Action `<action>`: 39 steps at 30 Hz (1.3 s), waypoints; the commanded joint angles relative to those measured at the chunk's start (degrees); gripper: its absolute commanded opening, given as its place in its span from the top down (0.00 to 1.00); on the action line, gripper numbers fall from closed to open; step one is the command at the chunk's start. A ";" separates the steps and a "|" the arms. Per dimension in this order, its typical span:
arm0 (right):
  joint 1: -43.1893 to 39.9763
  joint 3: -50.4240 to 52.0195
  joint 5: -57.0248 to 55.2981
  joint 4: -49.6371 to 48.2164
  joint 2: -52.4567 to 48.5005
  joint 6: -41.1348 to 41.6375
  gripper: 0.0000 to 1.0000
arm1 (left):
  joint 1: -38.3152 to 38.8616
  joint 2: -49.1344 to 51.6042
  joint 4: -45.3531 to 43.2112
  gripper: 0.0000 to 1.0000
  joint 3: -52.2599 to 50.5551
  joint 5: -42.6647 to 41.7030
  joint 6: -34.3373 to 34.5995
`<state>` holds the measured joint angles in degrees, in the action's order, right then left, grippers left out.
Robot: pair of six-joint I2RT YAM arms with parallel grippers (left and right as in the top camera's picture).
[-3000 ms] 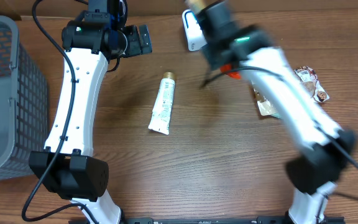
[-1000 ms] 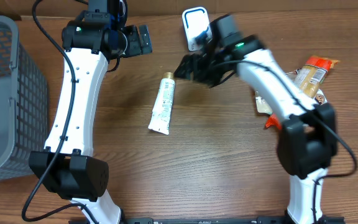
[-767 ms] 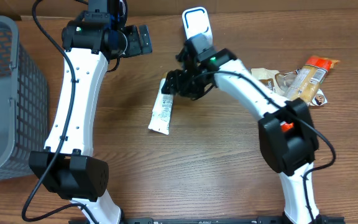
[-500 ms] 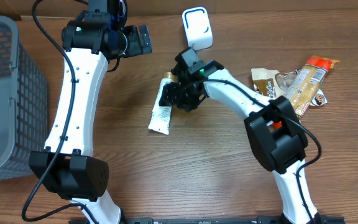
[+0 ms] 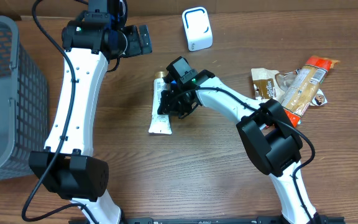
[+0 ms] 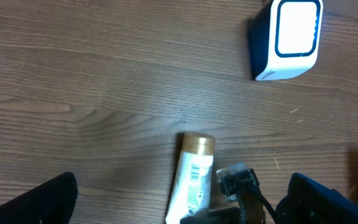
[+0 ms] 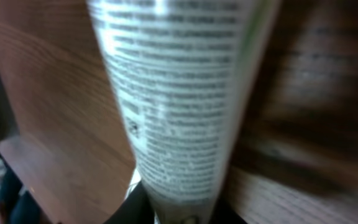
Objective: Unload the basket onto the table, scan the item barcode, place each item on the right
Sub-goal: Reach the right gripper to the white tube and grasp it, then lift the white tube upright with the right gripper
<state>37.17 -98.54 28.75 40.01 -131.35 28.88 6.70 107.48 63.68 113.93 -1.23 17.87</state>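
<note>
Around the tube (image 5: 160,123), right pincer (image 5: 168,103), low

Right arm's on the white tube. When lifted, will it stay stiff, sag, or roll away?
The tube flattens to a crimped end, so it probably flexes and dents under the jaws of the right gripper rather than staying rigid. It looks small, likely light. Its round gold cap might let it roll if nudged, though the flat end should check that.

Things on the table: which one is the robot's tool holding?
The white tube with the gold cap, mid-table, gripped by the right tool. The snack packets lie untouched at the right.
</note>
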 commanded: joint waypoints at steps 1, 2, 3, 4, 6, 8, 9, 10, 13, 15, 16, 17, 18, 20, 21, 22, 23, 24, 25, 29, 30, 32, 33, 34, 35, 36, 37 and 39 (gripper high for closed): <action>-0.57 0.39 -4.35 4.24 1.46 -4.02 0.89 | 0.07 0.02 0.00 0.01 0.55 0.17 -0.07; -0.76 0.15 -6.80 6.51 2.45 -5.16 0.89 | 0.07 0.02 0.00 0.00 0.55 0.17 -0.07; -0.87 -0.24 -10.10 9.09 3.63 -6.58 0.89 | 0.07 0.02 0.00 0.01 0.55 0.17 -0.07; -0.92 -0.66 -13.29 11.32 4.66 -7.54 0.89 | 0.07 0.02 0.00 0.00 0.55 0.17 -0.07; -0.83 -1.99 -21.38 16.52 6.97 -10.49 0.89 | 0.07 0.02 0.00 0.00 0.55 0.17 -0.07; -0.02 -3.39 -29.57 21.22 8.85 -13.25 0.90 | 0.07 0.02 0.00 0.01 0.55 0.17 -0.07; 0.35 -3.69 -32.41 22.69 9.38 -14.51 0.90 | 0.07 0.02 0.00 0.01 0.55 0.17 -0.07; 0.85 -3.85 -35.21 24.06 9.70 -15.91 0.90 | 0.07 0.02 0.00 0.00 0.55 0.17 -0.07; 2.34 -3.65 -40.48 26.62 9.38 -17.00 0.90 | 0.07 0.02 0.00 0.00 0.55 0.17 -0.07; 3.39 -3.02 -41.75 26.34 8.57 -17.05 0.90 | 0.07 0.02 0.00 0.00 0.55 0.17 -0.07; 3.78 -2.64 -41.94 25.79 8.07 -17.20 0.89 | 0.07 0.02 0.00 0.00 0.55 0.17 -0.07; 4.22 -2.16 -41.75 24.94 7.72 -17.22 0.87 | 0.07 0.02 0.00 0.00 0.55 0.17 -0.07; 4.57 -1.51 -41.13 23.89 7.21 -17.20 0.83 | 0.07 0.02 0.00 0.00 0.55 0.17 -0.07; 5.07 -0.46 -39.23 22.43 6.88 -17.18 0.65 | 0.07 0.02 0.00 0.01 0.55 0.17 -0.07; 5.09 0.00 -37.81 21.92 6.86 -17.18 0.45 | 0.07 0.02 0.00 0.01 0.55 0.17 -0.07; 5.09 0.02 -36.85 21.94 6.86 -17.16 0.41 | 0.07 0.02 0.00 0.00 0.55 0.17 -0.07; 5.05 0.02 -36.06 21.88 6.86 -17.16 0.37 | 0.07 0.02 0.00 0.00 0.55 0.17 -0.07; 4.81 0.02 -35.32 21.81 6.88 -17.14 0.36 | 0.07 0.02 0.00 0.01 0.55 0.17 -0.07; 4.61 0.00 -34.69 21.81 6.88 -17.14 0.35 | 0.07 0.02 0.00 0.01 0.55 0.17 -0.07; 2.93 -0.31 -31.56 22.16 6.93 -17.16 0.34 | 0.07 0.02 0.00 0.00 0.55 0.17 -0.07; 2.19 -0.72 -30.77 22.51 6.95 -17.14 0.33 | 0.07 0.02 0.00 0.01 0.55 0.17 -0.07; 0.90 -1.81 -29.68 23.45 7.02 -17.16 0.33 | 0.07 0.02 0.00 0.00 0.55 0.17 -0.07; 0.15 -2.47 -29.03 23.91 7.08 -17.18 0.32 | 0.07 0.02 0.00 0.01 0.55 0.17 -0.07; -0.85 -3.17 -28.06 24.41 7.28 -17.20 0.31 | 0.07 0.02 0.00 0.00 0.55 0.17 -0.07; -1.70 -3.63 -27.10 24.76 7.48 -17.22 0.29 | 0.07 0.02 0.00 0.00 0.55 0.17 -0.07; -2.84 -4.13 -25.66 25.09 7.78 -17.46 0.28 | 0.07 0.02 0.00 0.00 0.55 0.17 -0.07; -4.24 -4.37 -23.17 25.29 8.20 -18.38 0.26 | 0.07 0.02 0.00 0.01 0.55 0.20 -0.07; -6.75 -4.37 -18.03 25.42 8.63 -19.69 0.20 | 0.07 0.02 0.00 0.01 0.55 0.17 -0.07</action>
<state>33.93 -100.82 2.46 65.41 -125.21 11.27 6.70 107.48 63.68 113.93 -1.23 17.87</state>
